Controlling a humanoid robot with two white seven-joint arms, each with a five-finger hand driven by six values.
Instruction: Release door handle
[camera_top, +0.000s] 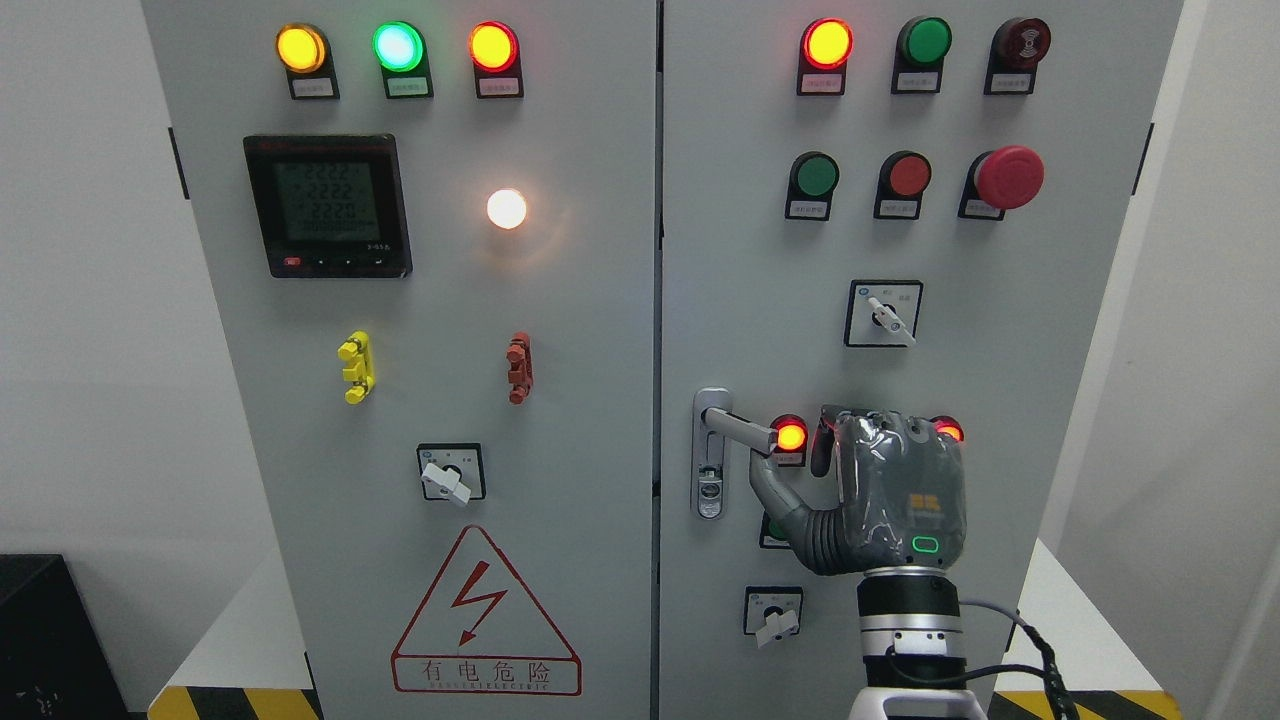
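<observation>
On the left door, a meter display (327, 205) is showing digits too blurred to read, above a red warning triangle (486, 615). On the right door, the silver door handle (722, 432) is sticking out rightward at its left edge. The right hand (880, 490) is standing just beside the lever's tip, thumb below it, fingers curling loosely and gripping nothing; it is hiding part of one lit lamp (790, 436).

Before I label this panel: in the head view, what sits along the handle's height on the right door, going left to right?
Door handle → lit orange lamp → right hand, fingers curled beside the lever's end → red lamp, partly hidden behind the hand.
</observation>
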